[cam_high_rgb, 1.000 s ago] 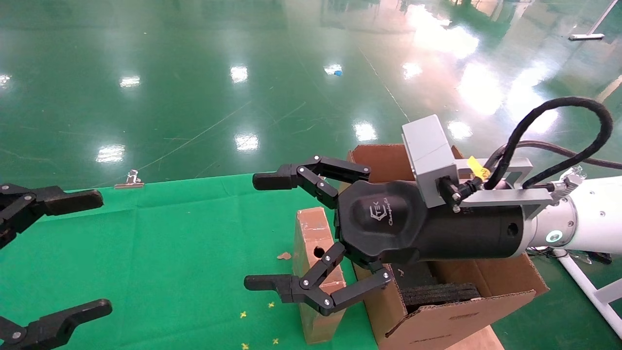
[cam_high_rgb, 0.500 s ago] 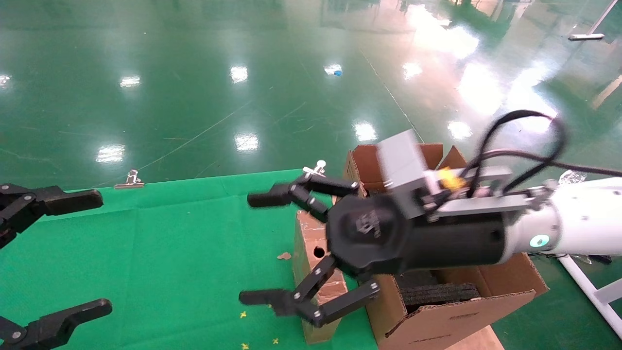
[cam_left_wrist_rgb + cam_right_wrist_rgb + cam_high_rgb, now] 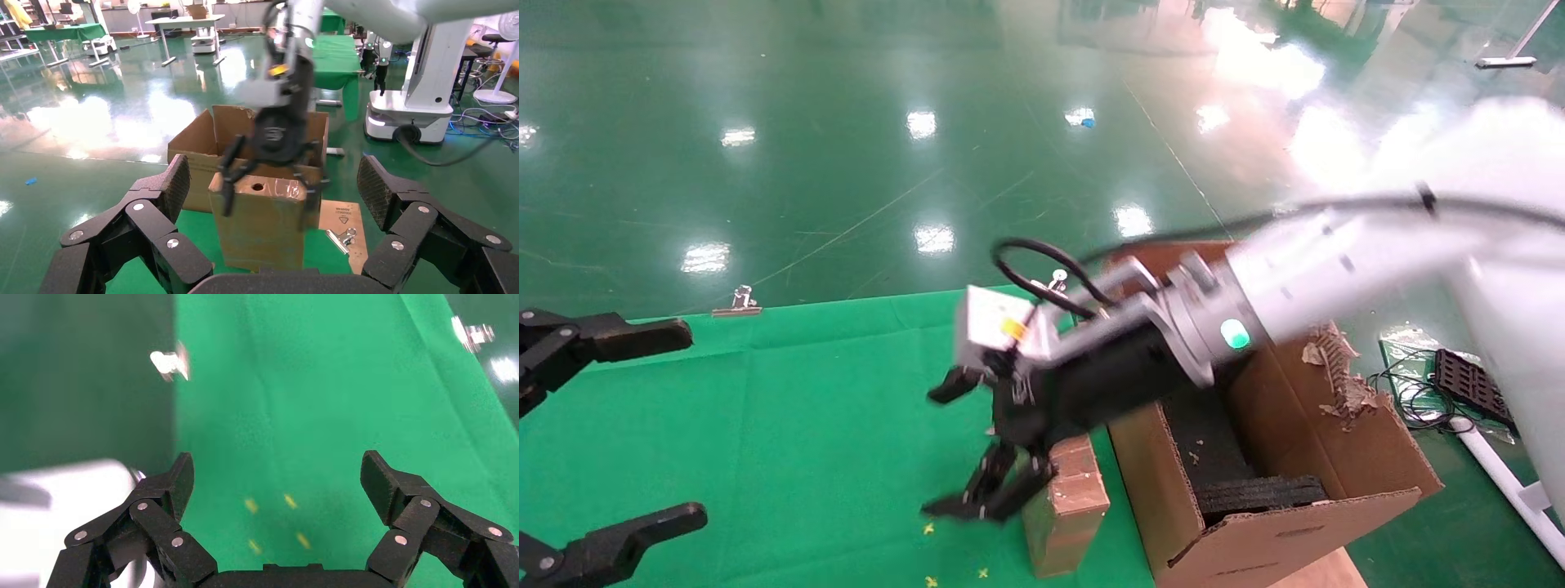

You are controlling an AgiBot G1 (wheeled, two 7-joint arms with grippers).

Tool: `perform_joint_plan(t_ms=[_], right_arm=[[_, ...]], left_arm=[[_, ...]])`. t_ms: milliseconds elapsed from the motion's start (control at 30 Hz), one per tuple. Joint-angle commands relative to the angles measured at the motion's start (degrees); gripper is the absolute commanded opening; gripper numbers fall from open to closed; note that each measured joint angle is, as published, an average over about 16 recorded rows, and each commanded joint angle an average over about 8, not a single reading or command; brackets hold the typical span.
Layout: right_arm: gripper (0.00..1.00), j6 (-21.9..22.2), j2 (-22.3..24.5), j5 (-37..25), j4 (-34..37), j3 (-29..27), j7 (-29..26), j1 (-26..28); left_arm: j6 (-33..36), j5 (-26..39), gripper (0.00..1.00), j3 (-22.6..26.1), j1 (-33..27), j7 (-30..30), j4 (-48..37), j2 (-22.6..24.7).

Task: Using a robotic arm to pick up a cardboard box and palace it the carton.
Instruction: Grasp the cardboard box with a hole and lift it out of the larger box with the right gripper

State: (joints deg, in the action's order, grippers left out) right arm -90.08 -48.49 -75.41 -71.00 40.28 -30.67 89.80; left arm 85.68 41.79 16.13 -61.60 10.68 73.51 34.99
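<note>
The small cardboard box [image 3: 1068, 506] stands upright on the green cloth, its holed top [image 3: 257, 185] facing up, right beside the carton [image 3: 1258, 523]. My right gripper [image 3: 952, 447] on the white robotic arm [image 3: 1303, 253] hangs open, tilted down just left of the box's top. In the left wrist view its fingers [image 3: 227, 190] show either side of the box [image 3: 263, 229]. The right wrist view shows only green cloth between the open right gripper [image 3: 278, 465] fingers. My left gripper [image 3: 670, 425] is open at the cloth's left edge, away from the box.
The carton has black foam [image 3: 1254, 494] inside and a ragged torn flap [image 3: 1336, 371] on its far right. Binder clips [image 3: 735, 302] hold the cloth's back edge; another clip [image 3: 339, 236] lies by a flat cardboard sheet [image 3: 346, 214]. Yellow specks [image 3: 928, 529] dot the cloth.
My right arm has swung left and downward, its gripper turning from level above the box to pointing down at the cloth beside it, still open. The left gripper has not moved.
</note>
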Motion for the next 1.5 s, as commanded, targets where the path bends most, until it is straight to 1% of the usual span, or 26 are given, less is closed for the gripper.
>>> perform_joint_plan(t_ms=[33,133,233,333,533,667,900,1000,1100,1333,1400,1500], right_arm=[[1.0,-1.2,-2.5,-4.8,1.2,3.3,-1.9,5.0],[1.0,-1.5,-3.5,-6.6,0.7,9.4,-4.7,11.8],[1.0,-1.7,-3.9,-6.4,0.4,16.1,-7.5,17.7],[1.0,-1.7,-4.0,-5.2,-0.2,23.5,-9.1,22.4],[1.0,-1.4,-4.9,-2.9,-1.4,37.2,-9.7,28.7],[1.0,-0.9,-5.7,-1.7,-1.5,43.1,-10.0,31.6],[1.0,0.0,-6.7,-0.1,-0.1,47.4,-10.3,34.2],[1.0,0.6,-7.2,0.6,2.4,48.4,-12.1,34.3],[1.0,1.1,-8.3,1.2,7.3,49.1,-16.4,34.3],[1.0,0.5,-12.3,2.8,22.0,50.7,-29.7,34.7],[1.0,-0.1,-13.2,3.7,25.3,51.4,-32.5,34.6],[1.0,-0.6,-14.2,5.1,29.1,52.8,-35.3,34.1]], left_arm=[[0.0,0.0,1.0,0.0,0.0,0.0,0.0,0.0],[0.0,0.0,1.0,0.0,0.0,0.0,0.0,0.0],[0.0,0.0,1.0,0.0,0.0,0.0,0.0,0.0],[0.0,0.0,1.0,0.0,0.0,0.0,0.0,0.0],[0.0,-0.1,1.0,0.1,0.0,0.0,0.0,0.0],[0.0,-0.1,1.0,0.1,0.0,0.0,0.0,0.0],[-0.1,-0.1,1.0,0.1,0.0,-0.1,0.0,0.0],[-0.1,-0.1,1.0,0.1,0.0,-0.1,0.0,-0.1],[-0.1,-0.1,1.0,0.1,0.0,-0.1,0.0,-0.1],[-0.1,-0.1,1.0,0.2,0.0,-0.1,0.0,-0.1],[-0.1,-0.1,1.0,0.2,0.0,-0.1,0.0,-0.1],[-0.1,-0.1,1.0,0.2,0.0,-0.1,0.0,-0.1]])
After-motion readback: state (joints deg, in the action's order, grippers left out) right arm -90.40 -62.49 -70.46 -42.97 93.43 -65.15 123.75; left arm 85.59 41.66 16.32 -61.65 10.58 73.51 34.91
